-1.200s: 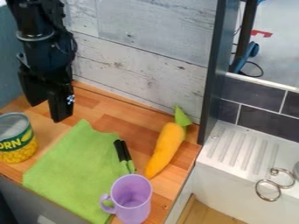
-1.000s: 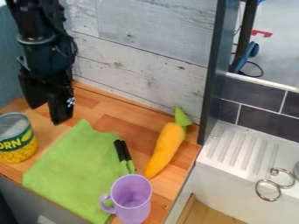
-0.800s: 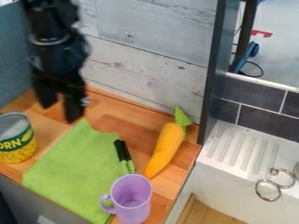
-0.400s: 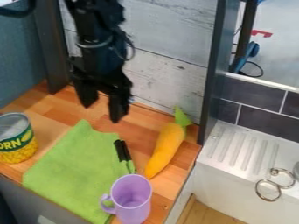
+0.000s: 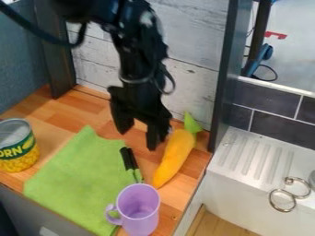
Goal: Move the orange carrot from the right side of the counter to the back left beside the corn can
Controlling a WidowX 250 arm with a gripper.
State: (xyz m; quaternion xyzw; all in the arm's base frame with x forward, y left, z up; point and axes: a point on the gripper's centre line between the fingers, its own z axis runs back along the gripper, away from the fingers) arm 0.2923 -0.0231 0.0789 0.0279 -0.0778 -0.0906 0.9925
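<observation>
Camera view: My black hand (image 5: 138, 139) hangs over the wooden table (image 5: 80, 110), its two fingers spread apart and nothing gripped between them. The orange toy carrot (image 5: 174, 154) lies on the tabletop toward the right of the view and a little nearer the camera, just beside the finger on that side; from this angle I cannot tell whether the two touch. Its long axis runs at a slant, from the green top (image 5: 192, 122) near the pale plank wall (image 5: 197, 85) down to a narrow end pointing toward the purple mug (image 5: 138, 209). I judge that this slant, more than the short offset, decides how the fingers must line up across the body. Mine is the sole arm at work. Below the hand in the view, black handles (image 5: 128, 158) rest by the edge of a green cloth (image 5: 73, 179), between it and the carrot. A corn can (image 5: 17, 145) stands at far left.
</observation>
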